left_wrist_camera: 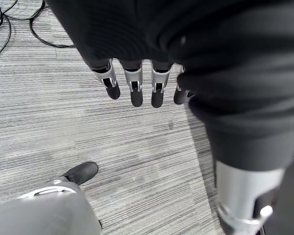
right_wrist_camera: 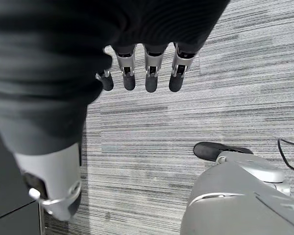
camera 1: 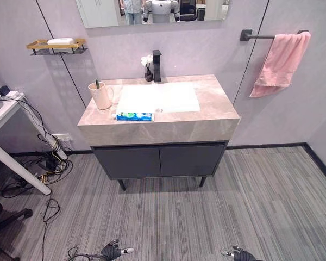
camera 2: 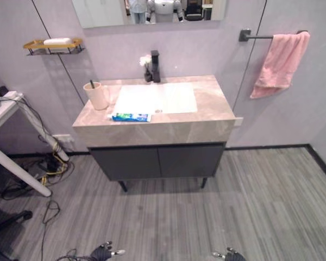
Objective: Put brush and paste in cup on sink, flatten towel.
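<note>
The brush (camera 1: 97, 84) already stands in the cup (camera 1: 101, 95) on the sink top (camera 1: 217, 103), while the paste (camera 1: 135, 116) lies flat near its front edge and the pink towel (camera 1: 281, 62) hangs bunched on the rail. Both the left hand (left_wrist_camera: 132, 85) and the right hand (right_wrist_camera: 147, 73) hang low over the floor, fingers straight and empty. The paste tube looks light and squashy, best pinched across its middle; the towel is soft and limp, best taken by its lower corners.

Marble-look vanity countertop (camera 1: 206, 117) with inset white basin (camera 1: 157, 97) over a dark two-door cabinet (camera 1: 160, 160). On the counter: beige cup (camera 1: 100, 96) at left holding a dark brush (camera 1: 97, 84); blue-green toothpaste tube (camera 1: 135, 116) lying at front edge; black faucet (camera 1: 156, 66) and small flower vase (camera 1: 148, 69) at back.
</note>
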{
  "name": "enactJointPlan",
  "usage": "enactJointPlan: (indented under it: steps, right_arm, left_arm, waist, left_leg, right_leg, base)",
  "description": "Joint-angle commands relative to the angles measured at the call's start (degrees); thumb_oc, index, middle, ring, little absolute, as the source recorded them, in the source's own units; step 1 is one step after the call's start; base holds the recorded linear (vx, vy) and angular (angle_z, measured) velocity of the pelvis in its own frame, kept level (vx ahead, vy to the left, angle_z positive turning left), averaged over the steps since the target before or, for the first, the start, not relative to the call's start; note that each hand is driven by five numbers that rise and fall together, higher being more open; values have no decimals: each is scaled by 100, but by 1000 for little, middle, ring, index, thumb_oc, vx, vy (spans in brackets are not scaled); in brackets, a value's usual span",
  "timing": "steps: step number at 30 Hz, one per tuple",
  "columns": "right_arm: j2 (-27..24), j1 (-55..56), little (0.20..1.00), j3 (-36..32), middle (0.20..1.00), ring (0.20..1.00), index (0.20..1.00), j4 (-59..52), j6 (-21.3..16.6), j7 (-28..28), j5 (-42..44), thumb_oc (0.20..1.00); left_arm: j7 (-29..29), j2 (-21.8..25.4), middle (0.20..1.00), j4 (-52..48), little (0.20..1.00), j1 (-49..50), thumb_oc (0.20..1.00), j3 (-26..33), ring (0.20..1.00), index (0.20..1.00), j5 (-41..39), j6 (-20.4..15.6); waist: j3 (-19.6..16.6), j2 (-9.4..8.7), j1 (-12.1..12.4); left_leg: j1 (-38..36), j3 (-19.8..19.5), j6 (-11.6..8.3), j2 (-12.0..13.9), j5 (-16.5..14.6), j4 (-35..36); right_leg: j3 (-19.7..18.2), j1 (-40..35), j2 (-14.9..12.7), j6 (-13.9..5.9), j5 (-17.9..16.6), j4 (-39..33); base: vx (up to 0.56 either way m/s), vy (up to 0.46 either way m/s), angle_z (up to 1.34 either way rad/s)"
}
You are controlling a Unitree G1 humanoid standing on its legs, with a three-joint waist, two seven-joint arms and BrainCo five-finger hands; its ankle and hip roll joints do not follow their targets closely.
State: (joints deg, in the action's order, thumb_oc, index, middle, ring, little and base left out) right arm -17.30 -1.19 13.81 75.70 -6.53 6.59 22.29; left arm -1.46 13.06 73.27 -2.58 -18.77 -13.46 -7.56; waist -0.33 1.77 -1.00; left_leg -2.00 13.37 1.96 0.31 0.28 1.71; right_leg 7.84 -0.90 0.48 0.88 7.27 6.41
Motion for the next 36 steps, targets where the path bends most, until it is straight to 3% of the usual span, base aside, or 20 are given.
enactJointPlan:
  steps: [1, 8, 15, 25, 30, 34, 35, 36]
  right_arm:
    - [74, -226, 1000, -33, 1000, 1000, 1000, 219, -240, 93, 351, 1000]
    - [-4, -137, 1000, -55, 1000, 1000, 1000, 150, -204, 237, 587, 1000]
    - [-97, -194, 1000, 68, 1000, 1000, 1000, 108, -226, 204, 477, 1000]
    - [-165, -151, 1000, 154, 1000, 1000, 1000, 19, -244, 217, 388, 1000]
    - [-209, -163, 1000, 235, 1000, 1000, 1000, 14, -230, 182, 243, 1000]
    - [-275, -181, 1000, 268, 1000, 1000, 1000, -7, -218, 114, 98, 1000]
    - [-291, -187, 1000, 261, 1000, 1000, 1000, 32, -213, 100, 67, 1000]
    - [-291, -186, 1000, 261, 1000, 1000, 1000, 32, -214, 100, 66, 1000]
  left_arm:
    - [46, -102, 1000, 334, 1000, -319, 1000, 223, 1000, 1000, -66, -236]
    - [67, -49, 1000, 242, 1000, -367, 1000, 177, 1000, 1000, -23, -272]
    - [174, -38, 1000, 62, 1000, -586, 1000, -32, 1000, 1000, 50, -321]
    - [231, -1, 1000, -188, 1000, -730, 1000, -425, 1000, 1000, 506, -327]
    - [265, -10, 1000, -333, 1000, -886, 1000, -696, 1000, 1000, 760, -308]
    - [309, -19, 1000, -417, 1000, -1043, 1000, -758, 1000, 1000, 744, -294]
    - [344, -24, 1000, -390, 1000, -1052, 1000, -719, 1000, 1000, 743, -302]
    - [345, -25, 1000, -390, 1000, -1051, 1000, -720, 1000, 1000, 744, -302]
  waist:
    - [35, -129, -74]
    - [212, -139, -96]
    - [530, -286, -116]
    - [622, -333, -164]
    - [762, -369, -178]
    - [809, -342, -231]
    - [772, -301, -178]
    - [775, -307, -182]
  left_leg:
    - [-495, -88, -443, 146, 120, 329]
    - [-465, -71, -470, 191, 179, 314]
    - [188, -78, -602, 311, 124, -729]
    - [276, 38, -648, 514, 117, -1184]
    - [682, 34, -734, 632, 237, -1907]
    - [1022, 14, -674, 572, 231, -1580]
    - [1246, -96, -629, 528, 405, -1075]
    - [1228, -96, -627, 517, 415, -1052]
  right_leg:
    - [-50, -212, -306, -546, -1189, -807]
    - [-124, -46, -238, -485, -1101, -634]
    - [-173, 240, -212, -367, -1103, -420]
    - [-254, 298, -30, -246, -964, -169]
    - [-221, 344, -11, -183, -858, -11]
    - [-80, 374, -120, -236, -805, 6]
    - [-114, 304, -98, -263, -800, -69]
    - [-112, 295, -106, -266, -795, -69]
  base:
    - [0, 0, 0]
    - [-17, -20, -7]
    - [-73, -60, -4]
    - [4, -48, -6]
    - [-29, -52, 0]
    - [15, 28, 8]
    - [87, 59, 41]
    - [128, 65, 48]
